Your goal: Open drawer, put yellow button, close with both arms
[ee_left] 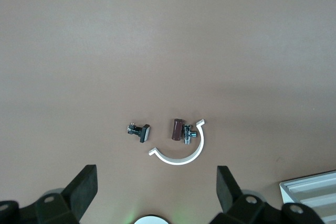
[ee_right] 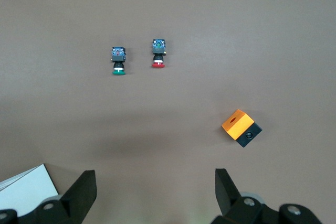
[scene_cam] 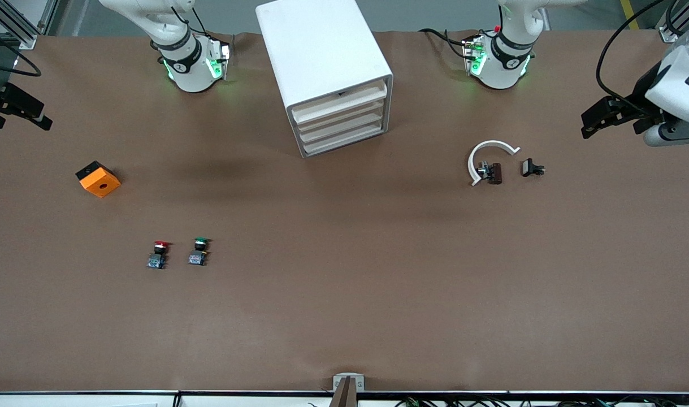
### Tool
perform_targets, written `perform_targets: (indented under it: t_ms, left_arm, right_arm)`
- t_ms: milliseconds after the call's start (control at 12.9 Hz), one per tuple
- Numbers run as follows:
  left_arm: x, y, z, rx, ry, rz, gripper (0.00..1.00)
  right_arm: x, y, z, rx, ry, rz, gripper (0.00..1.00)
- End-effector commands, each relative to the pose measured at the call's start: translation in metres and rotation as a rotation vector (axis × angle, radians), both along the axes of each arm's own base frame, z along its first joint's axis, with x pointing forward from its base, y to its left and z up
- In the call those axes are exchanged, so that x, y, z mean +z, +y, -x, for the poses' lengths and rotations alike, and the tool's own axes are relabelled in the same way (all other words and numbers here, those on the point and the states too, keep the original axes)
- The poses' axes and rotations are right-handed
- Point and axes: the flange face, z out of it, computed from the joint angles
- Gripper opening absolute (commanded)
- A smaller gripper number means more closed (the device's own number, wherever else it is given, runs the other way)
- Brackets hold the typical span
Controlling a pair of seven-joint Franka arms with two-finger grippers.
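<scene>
The white cabinet (scene_cam: 327,62) stands between the arm bases. Its top drawer (scene_cam: 339,104) and the three lower drawers look shut. The yellow button is in view. My left gripper (scene_cam: 588,127) hangs open and empty over the left arm's end of the table; in its wrist view (ee_left: 156,171) the fingers are wide apart above bare table. My right gripper (scene_cam: 42,120) hangs open and empty over the right arm's end; its wrist view (ee_right: 155,174) shows the same. Neither touches anything.
A red-capped button (scene_cam: 159,254) and a green-capped button (scene_cam: 198,252) lie nearer the front camera toward the right arm's end, past the yellow button (scene_cam: 98,179). A white C-shaped ring (scene_cam: 487,155), a brown part (scene_cam: 494,173) and a small black part (scene_cam: 531,168) lie toward the left arm's end.
</scene>
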Motion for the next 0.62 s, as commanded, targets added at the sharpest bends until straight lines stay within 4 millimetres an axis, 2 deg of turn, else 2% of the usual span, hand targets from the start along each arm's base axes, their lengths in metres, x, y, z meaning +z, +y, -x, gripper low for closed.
perform_targets:
  t_ms: [0, 541]
  left_arm:
    - [0.0, 0.001, 0.014, -0.022, 0.007, 0.011, 1.0]
    - [0.008, 0.003, 0.01, -0.038, -0.011, 0.015, 1.0]
  right_arm:
    - [0.003, -0.004, 0.005, -0.022, 0.0, -0.014, 1.0]
    - [0.002, 0.006, 0.003, -0.002, 0.001, -0.013, 1.0]
